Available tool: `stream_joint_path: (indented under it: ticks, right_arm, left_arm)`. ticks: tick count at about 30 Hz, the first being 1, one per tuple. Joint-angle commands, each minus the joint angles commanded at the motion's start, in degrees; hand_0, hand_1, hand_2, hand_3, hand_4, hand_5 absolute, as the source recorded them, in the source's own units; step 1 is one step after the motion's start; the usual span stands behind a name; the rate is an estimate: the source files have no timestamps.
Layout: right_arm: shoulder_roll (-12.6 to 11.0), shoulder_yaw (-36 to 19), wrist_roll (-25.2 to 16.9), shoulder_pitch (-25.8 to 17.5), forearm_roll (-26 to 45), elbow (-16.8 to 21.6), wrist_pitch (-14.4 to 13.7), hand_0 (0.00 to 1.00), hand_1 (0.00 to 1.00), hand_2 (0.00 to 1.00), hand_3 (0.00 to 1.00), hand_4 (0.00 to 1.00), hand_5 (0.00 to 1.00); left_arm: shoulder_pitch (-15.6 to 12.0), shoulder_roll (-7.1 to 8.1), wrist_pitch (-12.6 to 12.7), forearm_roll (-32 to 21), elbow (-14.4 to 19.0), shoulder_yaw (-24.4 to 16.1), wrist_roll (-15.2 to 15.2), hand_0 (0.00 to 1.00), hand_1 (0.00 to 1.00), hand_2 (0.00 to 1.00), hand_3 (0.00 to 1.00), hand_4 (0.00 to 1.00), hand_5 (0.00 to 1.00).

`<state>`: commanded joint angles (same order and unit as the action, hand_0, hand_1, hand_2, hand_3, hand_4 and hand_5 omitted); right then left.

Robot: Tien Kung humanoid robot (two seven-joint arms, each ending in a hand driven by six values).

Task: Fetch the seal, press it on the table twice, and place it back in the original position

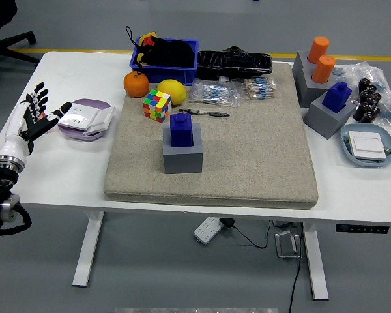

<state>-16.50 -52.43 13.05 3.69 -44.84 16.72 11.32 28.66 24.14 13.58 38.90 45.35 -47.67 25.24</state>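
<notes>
Left hand (31,112) is hovering empty at the tabletop's (52,169) left edge, fingers spread, well apart from the seal (181,129). Seal is sitting upright in its grey block (182,158) on the mat (247,150); likely light, rigid, smooth plastic, best pinched across the upper knob.
</notes>
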Motion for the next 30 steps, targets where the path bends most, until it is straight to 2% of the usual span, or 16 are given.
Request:
stream_joint_path:
  ticks: [8,14,30]
  right_arm:
    - [-0.11,-0.28,-0.09,0.27,-0.19,0.1,-0.19,0.879,0.799,0.747,0.757,0.836,0.562]
    - [-0.2,-0.29,0.05,0.25,-0.11,-0.05,-0.33,0.879,0.798,0.747,0.757,0.835,0.565]
    - [-0.51,-0.12,0.06,0.6,0.04,-0.08,-0.55,0.877,0.799,0.747,0.755,0.833,0.567]
  left_arm:
    - [-0.18,-0.25,-0.92,0.36,-0.18,-1.43,-0.79,0.932,0.932,0.934,0.964,0.998,0.423]
    - [-0.04,-0.39,-0.32,0.44,-0.17,-1.5,-0.91,0.931,0.926,0.928,0.961,0.998,0.419]
    - [0.25,-0.14,-0.64,0.35,0.6,-1.71,-1.1,0.928,0.911,0.91,0.959,0.998,0.416]
